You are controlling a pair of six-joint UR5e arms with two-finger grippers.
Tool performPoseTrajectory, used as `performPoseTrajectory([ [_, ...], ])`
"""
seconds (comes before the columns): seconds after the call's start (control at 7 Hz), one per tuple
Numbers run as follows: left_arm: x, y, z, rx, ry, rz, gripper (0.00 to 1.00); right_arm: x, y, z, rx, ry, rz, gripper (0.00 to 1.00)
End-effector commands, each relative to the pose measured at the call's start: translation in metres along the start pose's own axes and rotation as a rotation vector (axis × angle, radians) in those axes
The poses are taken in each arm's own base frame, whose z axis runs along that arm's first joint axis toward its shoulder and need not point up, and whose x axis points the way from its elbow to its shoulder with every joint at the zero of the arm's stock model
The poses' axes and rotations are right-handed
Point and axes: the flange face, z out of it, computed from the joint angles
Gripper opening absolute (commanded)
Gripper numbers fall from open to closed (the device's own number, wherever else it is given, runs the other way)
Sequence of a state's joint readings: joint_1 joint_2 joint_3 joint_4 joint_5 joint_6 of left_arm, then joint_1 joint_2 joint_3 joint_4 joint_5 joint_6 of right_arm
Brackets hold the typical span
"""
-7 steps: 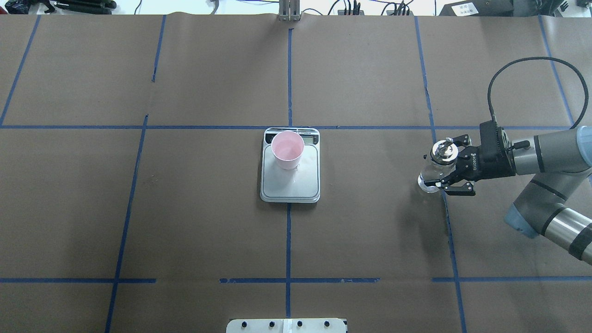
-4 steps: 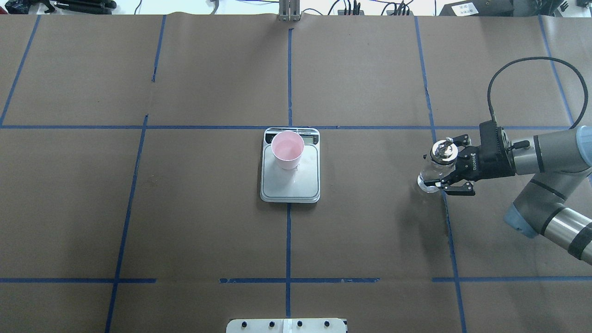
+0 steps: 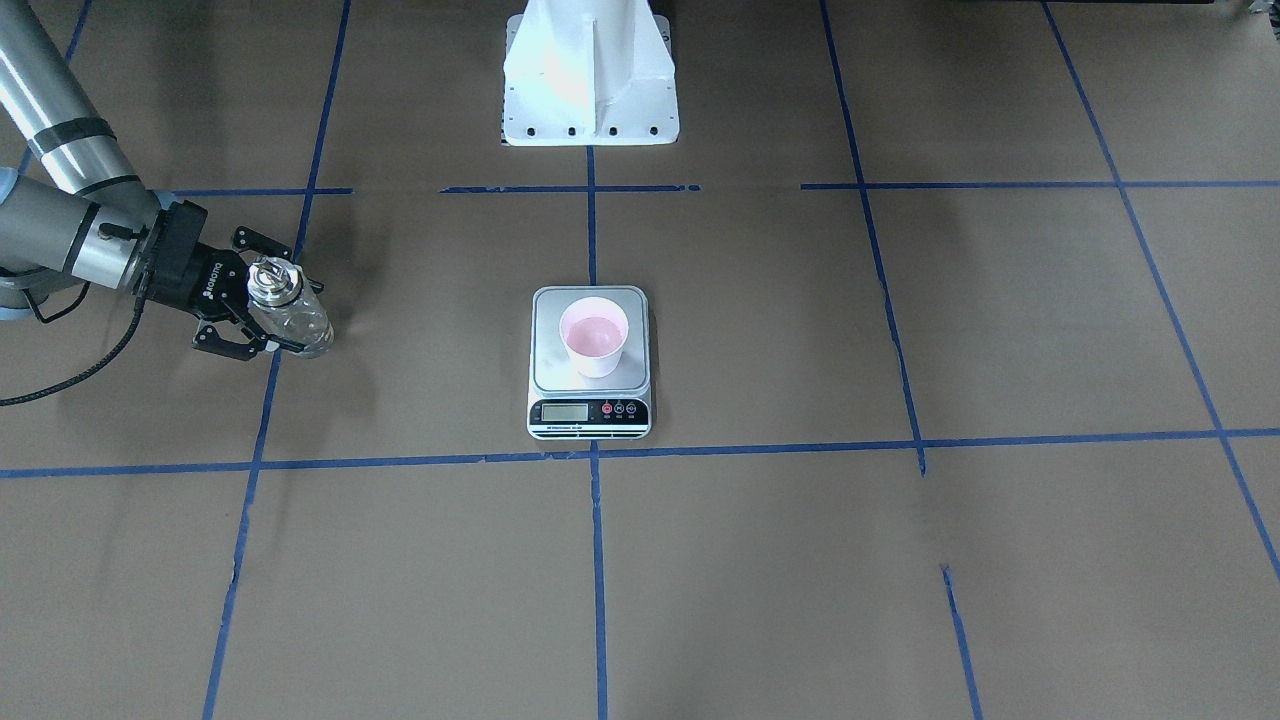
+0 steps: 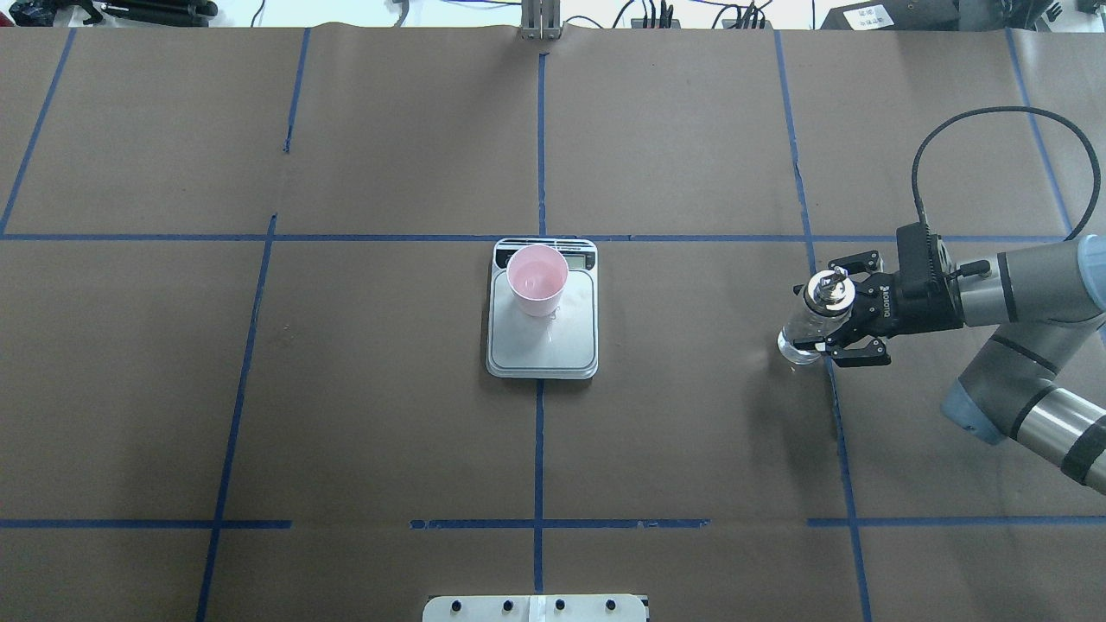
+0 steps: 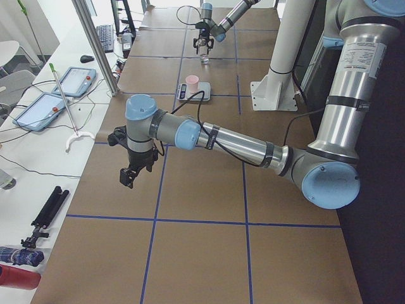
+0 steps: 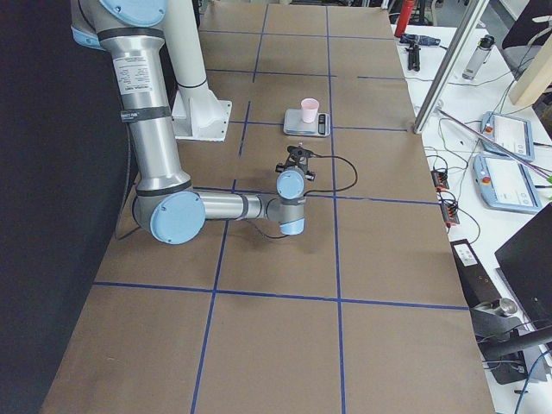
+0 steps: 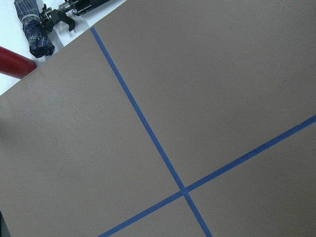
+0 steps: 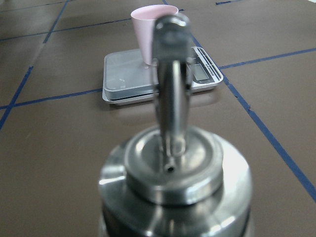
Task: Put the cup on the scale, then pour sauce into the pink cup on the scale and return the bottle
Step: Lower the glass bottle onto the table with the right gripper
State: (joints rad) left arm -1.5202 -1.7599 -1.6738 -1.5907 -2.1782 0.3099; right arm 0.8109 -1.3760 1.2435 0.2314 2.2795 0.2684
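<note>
On the scale the cup is standing upright, so placing looks done. Any sauce inside is showing too faintly to tell. Well off to the right, the right gripper is opening to release the upright bottle low at the table; the return seems to be finishing. The left gripper is hanging apart, and its jaws are wide open.

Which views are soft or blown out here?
Right wrist view: the bottle fills the foreground out of focus; cup and scale behind are sharper. Front-facing view: glare washes out the white robot base. Overhead view: the strip past the table is blown white.
</note>
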Motion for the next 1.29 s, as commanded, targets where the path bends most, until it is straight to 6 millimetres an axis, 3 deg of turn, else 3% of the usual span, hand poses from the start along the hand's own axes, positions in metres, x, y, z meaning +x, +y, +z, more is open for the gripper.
performPoseTrajectory([
  [0.0, 0.001, 0.0, -0.001, 0.002, -0.001, 0.001, 1.0, 0.0, 0.0, -0.001, 0.001, 0.0, 0.015, 1.0],
  [0.57, 0.001, 0.0, -0.001, 0.002, -0.001, 0.001, 1.0, -0.01, 0.014, -0.021, 0.039, -0.007, 0.034, 1.0],
  [1.0, 0.001, 0.0, -0.001, 0.002, -0.001, 0.001, 1.0, -0.016, 0.037, -0.039, 0.013, 0.008, 0.057, 1.0],
  [1.14, 0.001, 0.0, -0.001, 0.003, -0.001, 0.002, 1.0, -0.016, 0.047, -0.054, 0.0, 0.028, 0.069, 1.0],
])
